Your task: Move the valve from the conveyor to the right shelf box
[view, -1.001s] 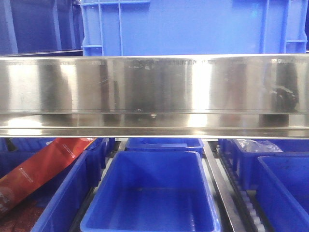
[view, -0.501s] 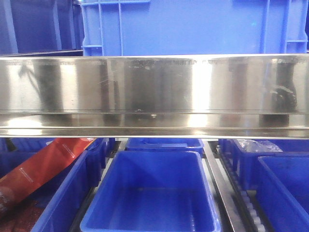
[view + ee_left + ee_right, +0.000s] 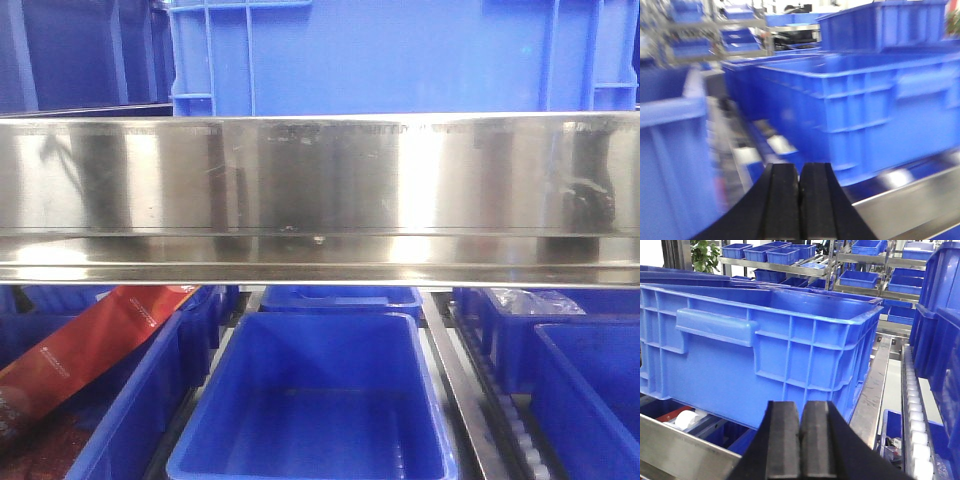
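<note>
- Left gripper (image 3: 799, 200) and right gripper (image 3: 800, 440): pads pressed together, nothing held.
- I see no valve in any view.
- Expect it rigid, heavy, slick metal; I'd grab the body.

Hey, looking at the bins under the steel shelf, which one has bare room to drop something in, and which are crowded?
The middle blue bin, under the steel shelf rail, shows a bare floor. The left bin is crowded by a red packet. The back-right bin holds a clear bag. The near-right bin is cropped, so its floor is unclear.
</note>
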`<state>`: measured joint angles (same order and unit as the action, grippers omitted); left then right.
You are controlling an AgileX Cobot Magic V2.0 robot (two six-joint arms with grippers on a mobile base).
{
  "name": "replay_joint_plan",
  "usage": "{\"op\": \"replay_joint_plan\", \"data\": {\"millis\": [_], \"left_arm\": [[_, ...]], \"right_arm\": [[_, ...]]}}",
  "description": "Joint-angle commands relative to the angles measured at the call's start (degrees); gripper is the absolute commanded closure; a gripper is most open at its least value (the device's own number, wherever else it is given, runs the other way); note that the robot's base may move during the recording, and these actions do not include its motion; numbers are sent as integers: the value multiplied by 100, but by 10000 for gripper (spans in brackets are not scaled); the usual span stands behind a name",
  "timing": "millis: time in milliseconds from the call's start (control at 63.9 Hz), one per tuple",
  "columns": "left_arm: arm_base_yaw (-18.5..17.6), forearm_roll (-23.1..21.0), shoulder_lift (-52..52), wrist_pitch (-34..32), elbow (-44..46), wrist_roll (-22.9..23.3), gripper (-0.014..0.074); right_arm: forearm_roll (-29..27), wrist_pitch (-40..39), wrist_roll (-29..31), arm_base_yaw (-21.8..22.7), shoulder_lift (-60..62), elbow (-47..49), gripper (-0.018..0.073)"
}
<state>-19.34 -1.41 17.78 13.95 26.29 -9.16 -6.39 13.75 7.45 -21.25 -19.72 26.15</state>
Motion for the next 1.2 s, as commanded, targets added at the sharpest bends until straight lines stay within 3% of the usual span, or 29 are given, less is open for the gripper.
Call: {"op": "replay_joint_plan", "data": {"millis": [0, 63, 109, 328, 438, 547, 610, 1189], "left_arm": [[75, 657, -91, -185, -196, 311, 708], [271, 820, -259, -183, -375, 992, 708], [503, 837, -403, -212, -525, 1252, 708], [1716, 854, -1302, -475, -1551, 1266, 708], [2074, 791, -1690, -896, -2162, 1266, 708], [2181, 797, -1778, -1601, -2629, 1266, 708], [2168, 797, -1778, -1180, -2629, 1266, 708], [2168, 797, -1778, -1236, -2629, 1266, 708]], "right_arm": [[39, -131, 19, -8, 18, -17, 721], [39, -131, 19, -8, 29, -17, 721], [39, -131, 19, -8, 29, -17, 721], [39, -131, 19, -8, 29, -17, 721], [39, -131, 19, -8, 29, -17, 721], [39, -131, 19, -8, 29, -17, 721], [39, -131, 19, -8, 29, -17, 721], [39, -158, 19, -8, 31, -17, 721]]}}
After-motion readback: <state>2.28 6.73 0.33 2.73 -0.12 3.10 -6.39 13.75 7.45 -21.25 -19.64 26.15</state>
